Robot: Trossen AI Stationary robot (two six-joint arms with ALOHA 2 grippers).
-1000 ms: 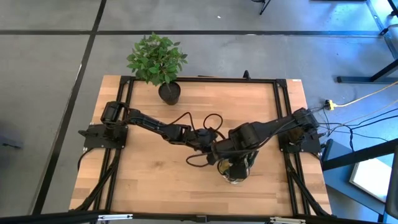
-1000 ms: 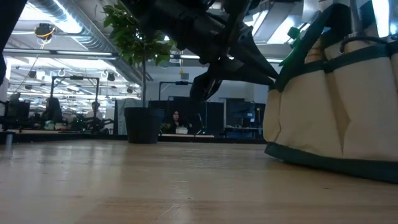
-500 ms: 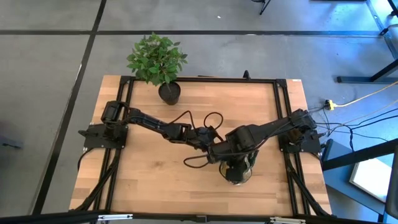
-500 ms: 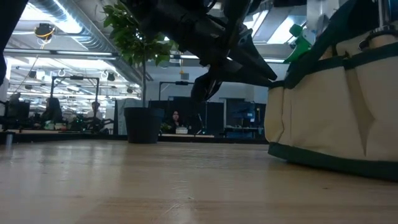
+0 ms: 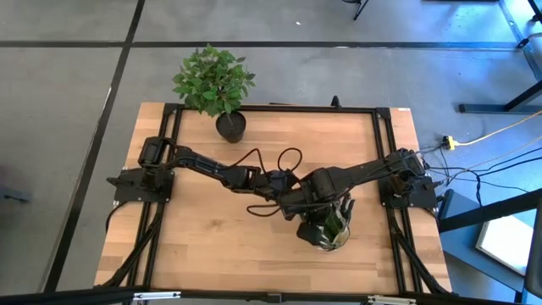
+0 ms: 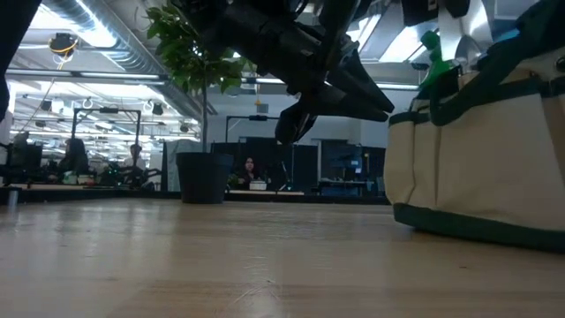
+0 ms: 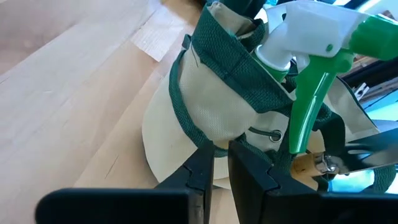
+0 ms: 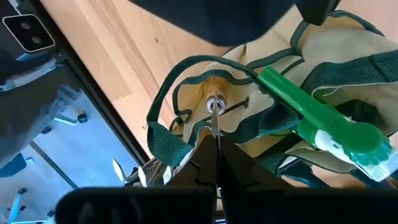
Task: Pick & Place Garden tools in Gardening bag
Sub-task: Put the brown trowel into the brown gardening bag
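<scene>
The gardening bag (image 5: 332, 237), cream with green trim, stands on the table right of centre, near the front. A green spray bottle with a white trigger head (image 7: 323, 62) sticks up out of it. My left gripper (image 7: 221, 163) reaches in from the left and is shut on the bag's side. My right gripper (image 8: 216, 163) points down over the bag, shut on a wooden-handled metal tool (image 8: 214, 102). The tool's handle goes down into a side pocket. In the high view both arms hide the fingertips. My left gripper pinches the bag's green-trimmed edge (image 7: 207, 144) between its two fingers, high on the side facing the table's left. It comes slanting down from the left. The bag stands with its base on the table. My right gripper pinches the tool's thin metal part (image 8: 216, 127) between its fingers, seen edge-on. The fingers come from above, pointing down. The tool hangs below them, its wooden handle (image 8: 214, 87) inside a green-rimmed pocket of the bag.
A leafy plant in a black pot (image 5: 230, 125) stands at the table's far edge, left of centre. Black cables (image 5: 271, 169) loop above the table between the arms. Bare wood (image 5: 195, 237) lies left of the bag and along the front.
My right gripper has rolled about its own axis and sunk a little over the bag. The bag has shifted slightly toward the table's right edge, still standing on its base. My left gripper has kept its place on the bag.
</scene>
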